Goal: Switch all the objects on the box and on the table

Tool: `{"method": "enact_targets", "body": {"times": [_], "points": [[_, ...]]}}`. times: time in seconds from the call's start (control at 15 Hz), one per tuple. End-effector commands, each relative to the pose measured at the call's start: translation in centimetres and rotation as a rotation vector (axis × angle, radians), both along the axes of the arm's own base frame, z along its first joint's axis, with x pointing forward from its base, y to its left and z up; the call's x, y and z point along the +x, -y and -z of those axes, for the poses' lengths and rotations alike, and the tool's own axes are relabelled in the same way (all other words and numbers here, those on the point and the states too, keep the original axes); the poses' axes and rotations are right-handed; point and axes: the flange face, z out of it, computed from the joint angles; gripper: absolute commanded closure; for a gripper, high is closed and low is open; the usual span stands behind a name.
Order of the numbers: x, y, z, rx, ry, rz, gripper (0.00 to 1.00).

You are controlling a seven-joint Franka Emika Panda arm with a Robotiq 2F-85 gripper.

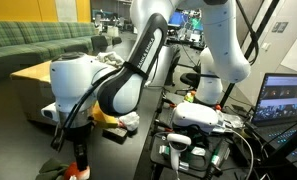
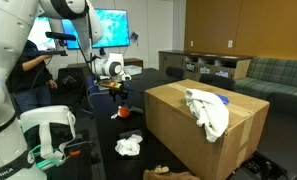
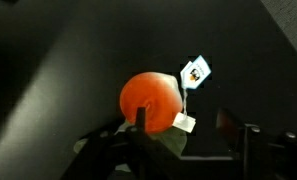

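gripper point(image 3: 194, 124): jaws apart, nothing grasped. red plush point(image 3: 151, 97) lies released on the table point(image 2: 98, 135). white cloth point(image 2: 206, 108) and blue item point(image 2: 220, 99) lie on the box point(image 2: 178, 135); second cloth piece point(image 2: 129, 146) on table. swap judged incomplete.

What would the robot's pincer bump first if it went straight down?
Most likely the round red-orange plush toy, lying on the dark table right beneath the open pincer, though the depth is unclear.
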Motion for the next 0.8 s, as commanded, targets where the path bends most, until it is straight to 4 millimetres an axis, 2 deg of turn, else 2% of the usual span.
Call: {"method": "enact_targets", "body": {"times": [0.0,0.33,0.73], "points": [[1.2,1.4,-1.1,0.017,0.012,0.043,0.00],[1.0,5.3,-0.7,0.009,-0.017,0.150,0.00],[0.4,11.1,2.0,-0.029,-0.011,0.356,0.00]]}}
